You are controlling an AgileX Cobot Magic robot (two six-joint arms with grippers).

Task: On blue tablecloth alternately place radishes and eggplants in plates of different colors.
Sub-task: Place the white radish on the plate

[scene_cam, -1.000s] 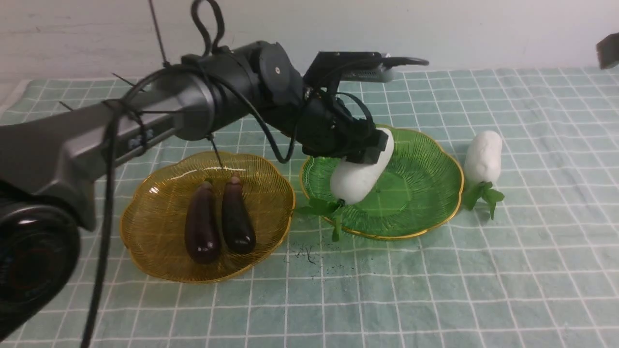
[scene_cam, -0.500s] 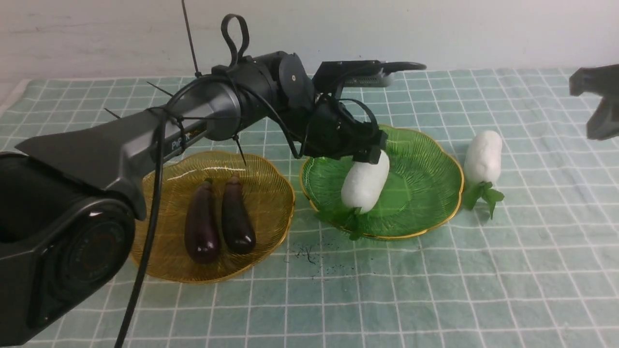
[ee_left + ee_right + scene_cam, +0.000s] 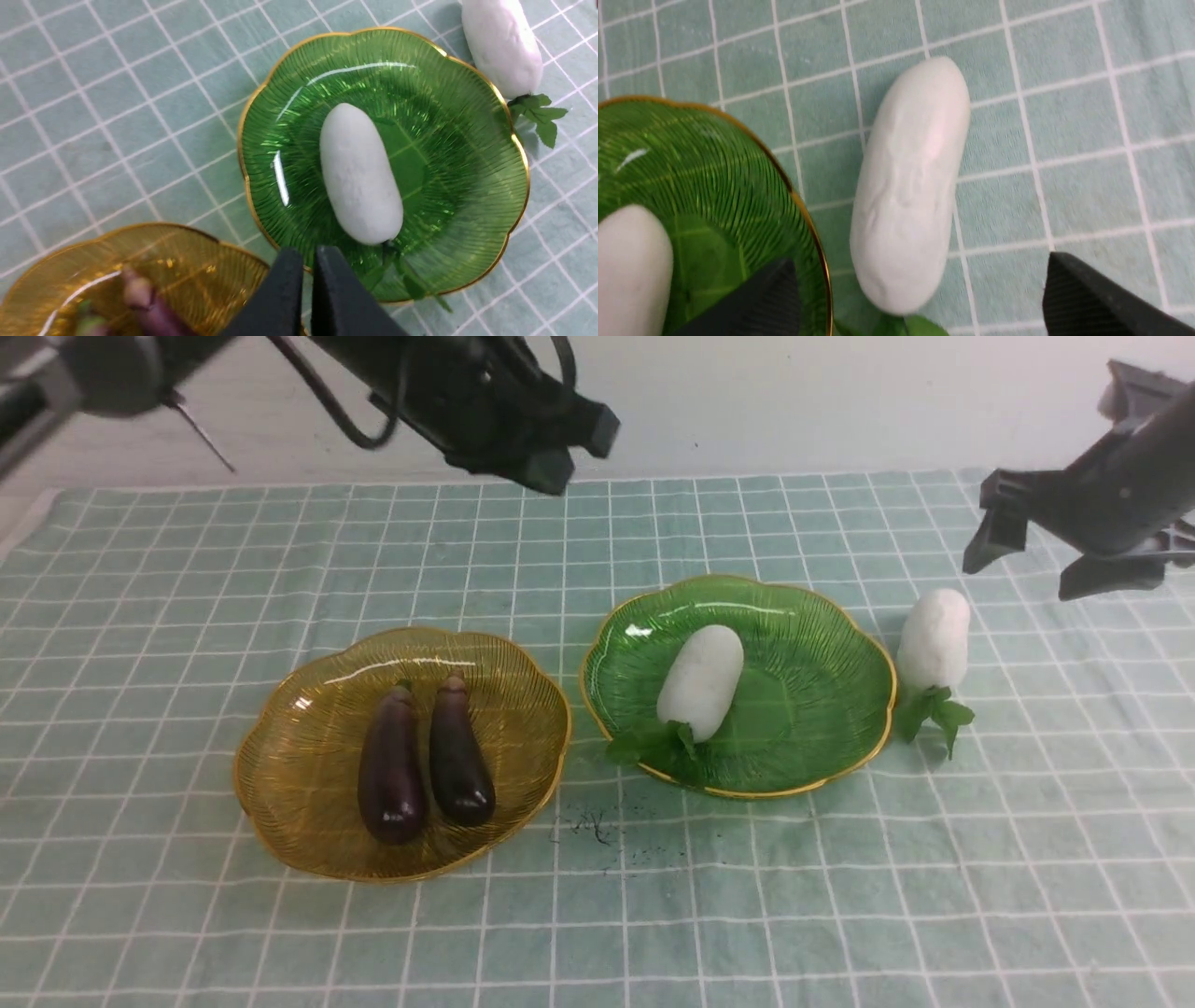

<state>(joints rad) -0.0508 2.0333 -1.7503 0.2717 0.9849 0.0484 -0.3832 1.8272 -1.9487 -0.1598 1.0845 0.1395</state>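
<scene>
— We're spotting dark specks (image 3: 597,826) lying scattered, well apart from the left gripper (image 3: 560,462) and nearer to us, aren't we?
— We are, and we're seeing a plain white wall (image 3: 794,401) running behind it.

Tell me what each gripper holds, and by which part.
Nothing is held. The left gripper is shut and empty. The right gripper hangs open above the plump white radish lying on the blue gridded tablecloth, not touching it.
</scene>
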